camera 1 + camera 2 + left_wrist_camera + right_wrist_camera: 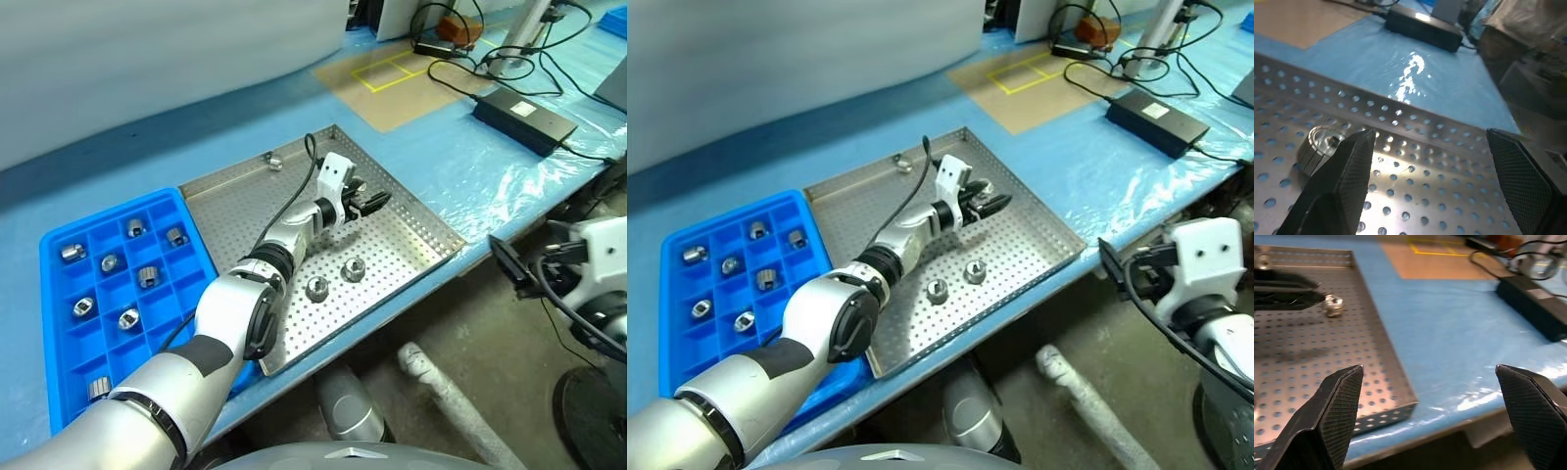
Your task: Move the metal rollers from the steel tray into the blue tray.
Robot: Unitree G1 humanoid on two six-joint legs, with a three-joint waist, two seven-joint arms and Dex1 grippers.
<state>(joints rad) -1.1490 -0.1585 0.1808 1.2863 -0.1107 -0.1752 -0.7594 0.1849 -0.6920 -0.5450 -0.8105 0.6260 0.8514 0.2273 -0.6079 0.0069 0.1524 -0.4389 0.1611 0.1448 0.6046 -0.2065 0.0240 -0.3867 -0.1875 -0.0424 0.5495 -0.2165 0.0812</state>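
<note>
Left gripper (370, 203) sits mid-frame over the steel tray (411, 201), fingers wide and holding nothing, with 1 roller (1322, 147) just beside a fingertip. 2 more metal rollers (334, 278) lie lower on the perforated floor and 1 near the tray's top rim, while 8 already sit in the blue tray (59, 333) at left. Looks like the move before a pick; next it swings left, still open, while the right gripper (1430, 416) hangs wide and empty off the worktop (470, 166) edge.

The steel tray (411, 220) has lots of bare floor. Two rollers (334, 278) sit near its front edge, with a gap between them. The left arm (284, 240) lies across the middle. The low rim is easy to pass over. Cables (509, 59) crowd the far table.
</note>
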